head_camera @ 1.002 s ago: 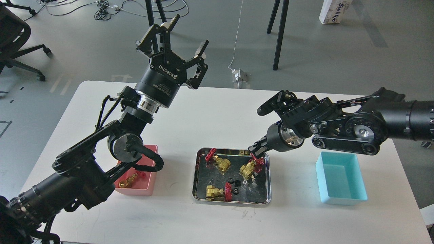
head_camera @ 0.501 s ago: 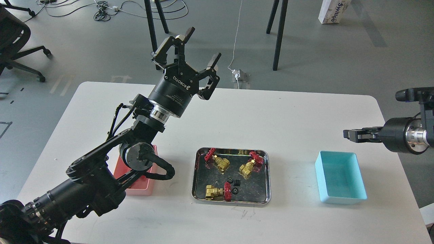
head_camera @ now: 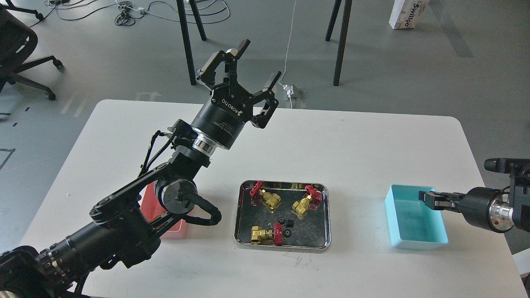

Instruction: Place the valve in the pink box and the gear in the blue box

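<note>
Two grippers apart, right gripper (head_camera: 423,195) over blue box (head_camera: 416,242) rim (fingers indistinct)

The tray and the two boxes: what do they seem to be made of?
The tray looks like polished steel: its floor mirrors the valves and its rim glints. The blue box and the pink box look like matte moulded plastic, with even colour, soft edges and no sharp reflections. The pink one is mostly hidden behind the left arm.

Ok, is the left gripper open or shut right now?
Open. The left gripper is raised above the table's far edge, its fingers spread wide with floor visible between them, and nothing held.
</note>
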You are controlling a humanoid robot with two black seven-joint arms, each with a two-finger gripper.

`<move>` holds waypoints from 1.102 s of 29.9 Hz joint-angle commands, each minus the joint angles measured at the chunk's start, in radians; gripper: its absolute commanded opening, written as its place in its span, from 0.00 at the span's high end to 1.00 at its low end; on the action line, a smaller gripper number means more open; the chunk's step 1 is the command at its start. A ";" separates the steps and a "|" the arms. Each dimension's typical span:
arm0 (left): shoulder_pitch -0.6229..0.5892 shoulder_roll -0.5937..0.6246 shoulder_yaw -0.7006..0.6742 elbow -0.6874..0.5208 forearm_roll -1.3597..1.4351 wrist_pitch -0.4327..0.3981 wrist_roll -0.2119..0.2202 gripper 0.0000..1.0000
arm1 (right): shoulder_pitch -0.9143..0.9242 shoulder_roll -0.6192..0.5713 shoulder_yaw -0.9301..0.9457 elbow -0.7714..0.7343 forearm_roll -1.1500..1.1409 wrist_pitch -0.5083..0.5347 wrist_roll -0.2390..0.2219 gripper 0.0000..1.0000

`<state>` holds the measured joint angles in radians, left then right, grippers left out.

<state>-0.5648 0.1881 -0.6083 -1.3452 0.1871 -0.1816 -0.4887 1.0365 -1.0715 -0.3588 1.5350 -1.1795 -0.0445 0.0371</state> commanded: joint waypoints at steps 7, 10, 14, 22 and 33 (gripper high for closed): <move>-0.007 0.001 -0.008 0.000 0.000 0.007 0.000 0.19 | -0.001 0.004 0.050 0.008 0.070 -0.005 0.001 0.01; -0.023 0.017 -0.019 0.012 -0.003 0.008 0.000 0.19 | -0.001 0.004 0.180 0.004 0.196 -0.006 0.000 0.01; -0.119 0.118 -0.033 -0.002 0.003 0.007 0.000 0.18 | -0.004 0.025 0.482 -0.010 0.548 -0.006 0.006 0.01; -0.340 0.335 0.021 0.099 -0.015 -0.293 0.000 0.05 | -0.006 0.284 0.824 -0.205 1.023 0.056 0.289 0.01; -0.228 0.188 -0.007 0.423 -0.086 -0.307 0.000 0.01 | -0.164 0.516 0.900 -0.552 1.203 0.533 0.452 0.01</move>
<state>-0.8154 0.3894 -0.5976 -0.9279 0.1052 -0.4887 -0.4886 0.8894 -0.5822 0.5260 1.0096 0.0173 0.4778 0.4875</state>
